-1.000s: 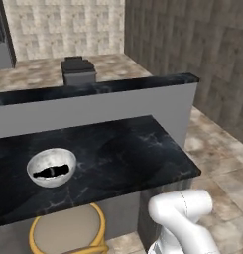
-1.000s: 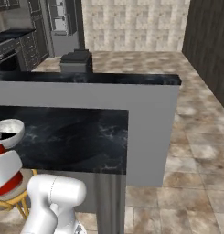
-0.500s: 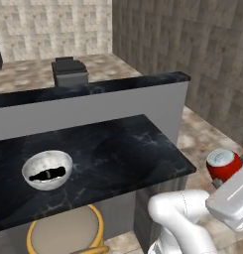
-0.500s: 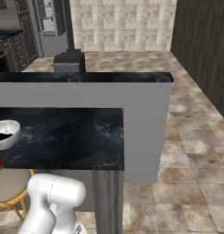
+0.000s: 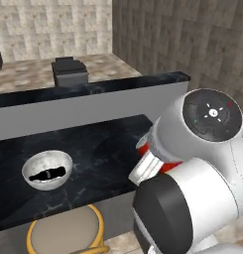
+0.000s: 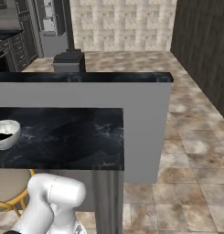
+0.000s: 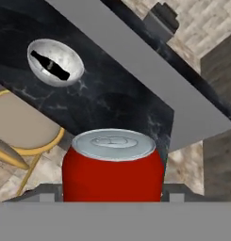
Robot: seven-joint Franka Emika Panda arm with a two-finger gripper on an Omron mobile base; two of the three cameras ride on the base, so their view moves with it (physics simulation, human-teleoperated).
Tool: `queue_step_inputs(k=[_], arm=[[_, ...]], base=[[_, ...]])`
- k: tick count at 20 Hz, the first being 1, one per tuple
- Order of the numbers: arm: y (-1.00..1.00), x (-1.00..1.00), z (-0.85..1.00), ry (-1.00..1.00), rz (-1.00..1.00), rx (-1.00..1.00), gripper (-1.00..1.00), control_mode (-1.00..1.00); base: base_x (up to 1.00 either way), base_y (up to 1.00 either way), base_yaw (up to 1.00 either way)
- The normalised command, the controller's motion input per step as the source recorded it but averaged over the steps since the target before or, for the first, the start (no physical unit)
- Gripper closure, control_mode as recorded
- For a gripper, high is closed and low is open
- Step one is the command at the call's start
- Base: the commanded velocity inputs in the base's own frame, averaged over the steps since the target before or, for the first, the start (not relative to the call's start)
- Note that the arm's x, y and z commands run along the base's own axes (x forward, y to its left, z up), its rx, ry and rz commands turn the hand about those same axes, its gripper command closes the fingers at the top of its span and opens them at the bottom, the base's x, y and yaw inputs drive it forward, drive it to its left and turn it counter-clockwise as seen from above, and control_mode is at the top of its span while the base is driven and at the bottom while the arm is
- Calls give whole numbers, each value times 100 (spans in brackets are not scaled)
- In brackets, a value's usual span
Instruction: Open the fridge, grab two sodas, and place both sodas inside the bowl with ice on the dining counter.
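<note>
So the short red soda can with the silver top (image 7: pixel 112 164) sits right in the gripper (image 7: pixel 112 195), jaws clamped on either side of it, and it's upright between them. In the left base view a sliver of that red can (image 5: pixel 168 167) peeks out from behind the big white arm, over the near right edge of the long black marbled dining counter (image 5: pixel 103 149).

Over on the left side of that counter is the small round silvery-white bowl (image 5: pixel 47 170), and the slim dark bottle (image 5: pixel 47 174) is lying on its side inside it. From the hand view the bowl (image 7: pixel 56 62) is well apart from the can, off to the upper left.

A round tan-seated stool with a yellow rim (image 5: pixel 65 232) sits tucked just below the near counter edge, under the bowl. Beyond the raised black-topped ledge (image 6: pixel 86 77) there's a small dark grey boxy thing (image 6: pixel 68 61) on the tiled floor (image 6: pixel 191 151).
</note>
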Motion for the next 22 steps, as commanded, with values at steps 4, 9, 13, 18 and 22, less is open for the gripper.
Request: queue_step_inputs(k=[4,9,13,18,22], arm=[[71,79,-12,26,14,-14,100,-100],[56,78,-55,12,13,-5,100,-100],[49,65,-59,4,11,-8,100,-100],[50,51,-51,16,19,-25,100,-100],[34,54,-38,17,26,-19,100,-100]], base=[[0,0,0],[0,0,0],[0,0,0],[0,0,0],[0,0,0]])
